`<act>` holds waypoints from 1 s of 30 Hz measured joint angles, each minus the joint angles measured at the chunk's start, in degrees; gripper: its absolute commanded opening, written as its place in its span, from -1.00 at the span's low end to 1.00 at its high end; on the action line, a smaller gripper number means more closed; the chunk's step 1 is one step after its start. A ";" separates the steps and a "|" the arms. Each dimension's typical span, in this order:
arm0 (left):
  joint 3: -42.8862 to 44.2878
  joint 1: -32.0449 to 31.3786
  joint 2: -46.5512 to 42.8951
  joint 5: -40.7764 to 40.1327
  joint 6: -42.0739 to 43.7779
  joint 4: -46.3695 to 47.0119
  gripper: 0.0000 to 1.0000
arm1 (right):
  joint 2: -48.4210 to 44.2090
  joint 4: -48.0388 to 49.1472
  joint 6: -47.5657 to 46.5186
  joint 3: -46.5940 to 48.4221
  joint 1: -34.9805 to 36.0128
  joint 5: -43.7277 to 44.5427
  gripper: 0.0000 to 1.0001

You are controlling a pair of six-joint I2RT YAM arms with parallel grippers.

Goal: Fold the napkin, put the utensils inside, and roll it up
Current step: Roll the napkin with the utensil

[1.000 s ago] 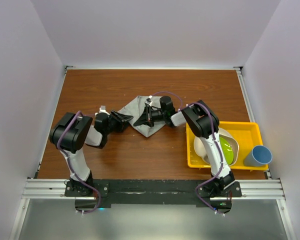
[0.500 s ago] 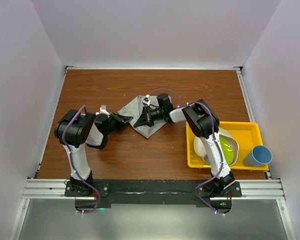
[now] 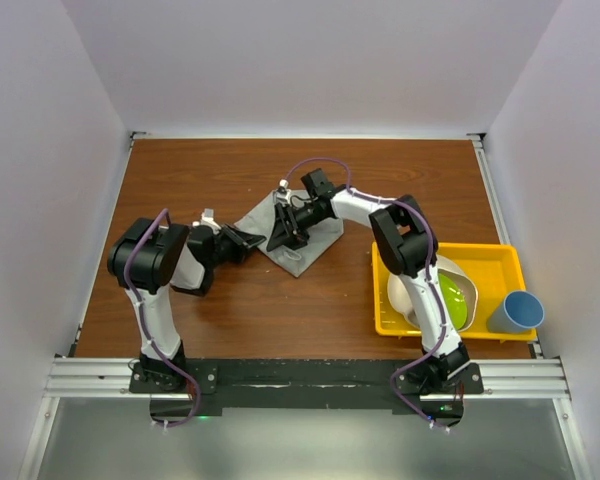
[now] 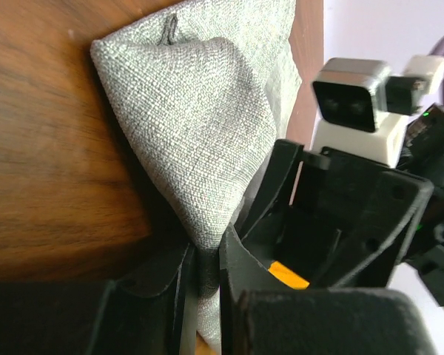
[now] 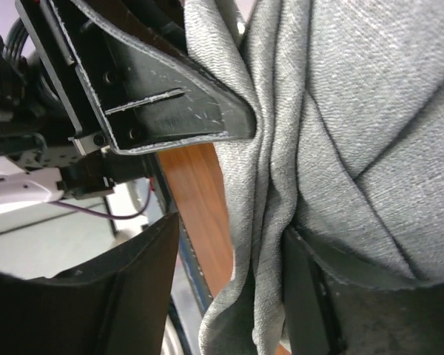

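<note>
1. Napkin [image 3: 305,238], grey and bunched into folds, lies around the middle of the table [image 3: 410,175].
2. Left gripper [image 3: 252,240] meets the cloth from 9 o'clock. Its jaws are nearly closed, pinching a corner of the napkin between them.
3. Right gripper [image 3: 280,228] reaches in from 2 o'clock and sits over the cloth's 9 o'clock half. Its jaws are spread wide, and a loose fold lies between its fingers [image 5: 144,288] unsqueezed.
</note>
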 measured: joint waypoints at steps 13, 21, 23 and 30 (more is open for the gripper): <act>1.27 0.09 -0.17 1.31 1.38 -2.80 -1.00 | -5.03 -21.73 -17.03 7.04 -1.81 16.13 0.45; 4.09 0.09 -3.10 1.33 1.62 -12.90 -1.00 | -18.08 -23.71 -20.17 2.58 -0.04 22.60 -0.13; 4.83 0.09 -3.52 1.36 1.60 -15.02 -1.00 | -20.31 -22.10 -19.58 1.55 1.75 21.51 -0.34; 9.97 0.09 -4.17 1.49 3.15 -24.81 -1.00 | -19.04 -15.98 -17.42 -5.86 6.14 18.25 -0.72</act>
